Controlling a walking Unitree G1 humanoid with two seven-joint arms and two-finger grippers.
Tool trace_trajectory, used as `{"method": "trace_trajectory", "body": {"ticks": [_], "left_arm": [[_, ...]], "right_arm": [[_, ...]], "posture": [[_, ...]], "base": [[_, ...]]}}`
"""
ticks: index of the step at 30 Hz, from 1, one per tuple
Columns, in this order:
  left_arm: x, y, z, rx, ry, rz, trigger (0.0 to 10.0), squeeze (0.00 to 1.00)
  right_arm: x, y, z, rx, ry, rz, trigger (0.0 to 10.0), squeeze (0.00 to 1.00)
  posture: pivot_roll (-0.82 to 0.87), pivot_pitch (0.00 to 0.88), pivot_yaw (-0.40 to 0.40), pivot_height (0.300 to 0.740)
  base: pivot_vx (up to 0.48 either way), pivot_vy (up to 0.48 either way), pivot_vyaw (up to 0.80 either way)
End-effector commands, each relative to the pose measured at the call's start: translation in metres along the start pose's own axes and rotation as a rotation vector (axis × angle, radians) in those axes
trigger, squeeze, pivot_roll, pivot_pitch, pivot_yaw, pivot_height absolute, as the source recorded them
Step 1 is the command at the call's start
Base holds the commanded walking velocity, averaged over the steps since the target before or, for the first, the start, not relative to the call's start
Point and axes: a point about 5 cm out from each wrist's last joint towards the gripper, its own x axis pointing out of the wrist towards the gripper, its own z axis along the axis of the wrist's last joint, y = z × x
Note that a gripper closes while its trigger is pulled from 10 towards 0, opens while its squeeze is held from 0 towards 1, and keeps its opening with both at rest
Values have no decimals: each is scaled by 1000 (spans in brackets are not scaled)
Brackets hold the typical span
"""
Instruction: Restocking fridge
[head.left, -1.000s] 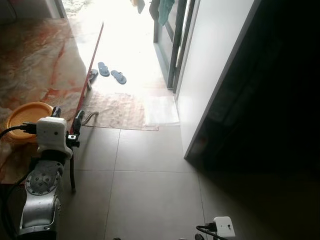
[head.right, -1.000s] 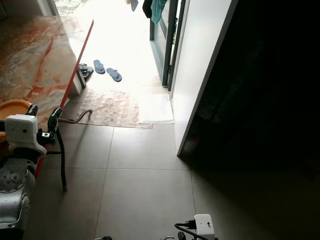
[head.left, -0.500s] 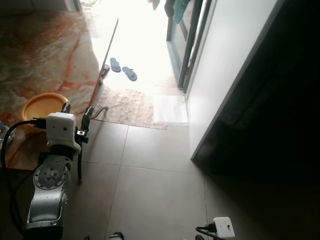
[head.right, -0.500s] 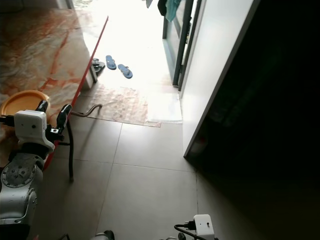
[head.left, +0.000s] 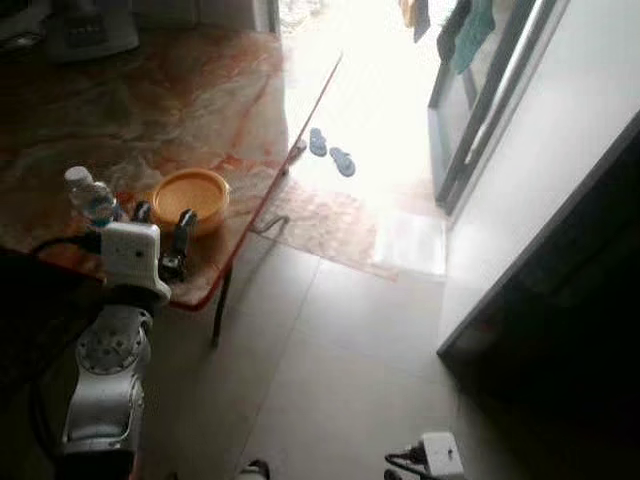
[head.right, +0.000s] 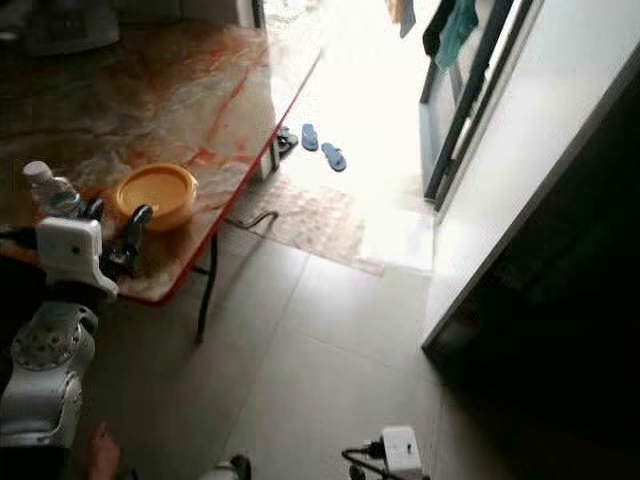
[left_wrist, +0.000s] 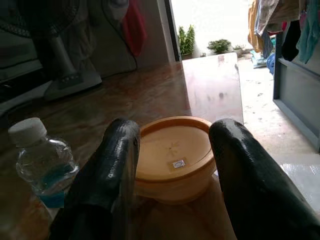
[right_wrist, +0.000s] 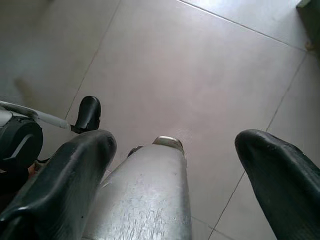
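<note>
Orange lidded plastic tub (left_wrist: 172, 162) sits on marbled counter (head.left: 190, 90), beside clear water bottle (left_wrist: 41, 162). Left end effector (left_wrist: 172, 150) fingers apart, framing tub; approach step. You advance, then close.

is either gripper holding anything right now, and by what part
Nothing is held. The left gripper is open, short of the orange container on the table; the right gripper hangs open over the floor.

A marble-patterned table (head.left: 190, 110) with a red edge carries an orange lidded container (head.left: 191, 197) near its corner and, just beside it, a small clear water bottle (head.left: 92, 197) with a white cap; a fan base (left_wrist: 70, 80) stands further back. The grey tiled floor (head.left: 330, 370) holds a worn mat (head.left: 325, 225) by the doorway; a pair of blue flip-flops (head.left: 330, 155) lies beyond it.
</note>
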Motion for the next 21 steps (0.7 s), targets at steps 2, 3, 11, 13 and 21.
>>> {"method": "trace_trajectory", "body": {"ticks": [2, 3, 11, 13, 21], "left_arm": [[3, -3, 3, -13, -13, -4, 10000, 0], [4, -4, 4, -16, -17, -4, 10000, 0], [6, -7, 10, -34, -38, 2, 10000, 0], [4, -8, 9, -94, -32, 36, 10000, 0], [3, -6, 10, -209, -26, 110, 10000, 0]], "right_arm": [[-4, -5, -11, 14, 30, -22, 10000, 0], [-4, -5, -11, 14, 29, -22, 10000, 0], [-3, -5, -8, 14, 29, -21, 10000, 0], [-3, -6, -8, 23, 39, -21, 10000, 0], [-2, -7, -6, 11, 39, -17, 10000, 0]], "posture": [[-49, 126, -36, 740], [-50, 130, -38, 740], [-41, 147, -47, 740], [-34, 156, -58, 740], [-23, 163, -72, 740]], "base": [[0, 0, 800], [0, 0, 800], [0, 0, 800], [0, 0, 0], [0, 0, 0]]}}
